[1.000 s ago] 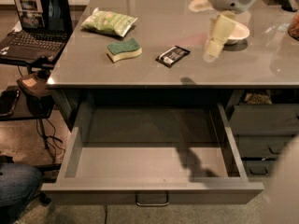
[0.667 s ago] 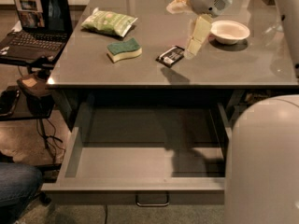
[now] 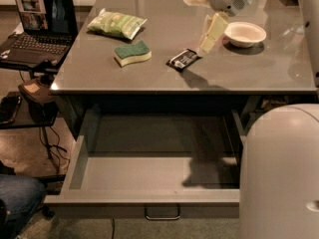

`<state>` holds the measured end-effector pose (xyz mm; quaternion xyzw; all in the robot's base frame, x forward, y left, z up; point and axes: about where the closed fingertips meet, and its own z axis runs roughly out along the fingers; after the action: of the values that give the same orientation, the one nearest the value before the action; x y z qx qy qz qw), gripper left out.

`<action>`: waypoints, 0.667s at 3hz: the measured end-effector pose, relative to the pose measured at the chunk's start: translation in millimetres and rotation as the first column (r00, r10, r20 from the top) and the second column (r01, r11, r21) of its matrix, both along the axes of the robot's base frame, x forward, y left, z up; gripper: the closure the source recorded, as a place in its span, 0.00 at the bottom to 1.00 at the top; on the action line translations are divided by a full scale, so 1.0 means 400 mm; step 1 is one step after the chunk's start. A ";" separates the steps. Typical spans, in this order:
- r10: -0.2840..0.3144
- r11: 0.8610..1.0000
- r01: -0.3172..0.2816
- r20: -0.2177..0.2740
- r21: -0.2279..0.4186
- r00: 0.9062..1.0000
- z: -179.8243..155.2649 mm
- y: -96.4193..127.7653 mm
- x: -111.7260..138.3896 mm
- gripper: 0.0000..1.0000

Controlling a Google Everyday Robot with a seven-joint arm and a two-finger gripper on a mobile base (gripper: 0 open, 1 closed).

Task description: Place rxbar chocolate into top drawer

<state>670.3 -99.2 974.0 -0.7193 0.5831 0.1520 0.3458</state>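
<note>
The rxbar chocolate (image 3: 183, 59), a small flat black wrapper with white print, lies on the grey tabletop (image 3: 149, 78) near the middle. My gripper (image 3: 198, 23) hangs well above and to the right of it, open and empty, with one cream finger (image 3: 212, 32) pointing down. The top drawer (image 3: 144, 197) is pulled fully out below the table's front edge. It has nothing in it, and its loop handle (image 3: 162, 214) faces me.
A green-and-yellow sponge (image 3: 132, 53) and a green chip bag (image 3: 116, 24) lie left of the bar. A white bowl (image 3: 244, 34) sits to its right. A laptop (image 3: 37, 24) stands on a side stand at left. My robot body (image 3: 279, 173) fills the lower right.
My gripper has moved left across the table from above the bowl to well above and to the right of the rxbar chocolate. My body has come further into view at lower right.
</note>
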 end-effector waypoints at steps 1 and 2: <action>-0.008 0.997 0.008 0.004 0.081 1.000 -0.029 -0.018 0.055 0.00; -0.021 0.995 0.020 0.011 0.093 1.000 -0.033 -0.011 0.073 0.00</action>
<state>699.4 -103.6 960.8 -0.6975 0.5805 0.1710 0.3838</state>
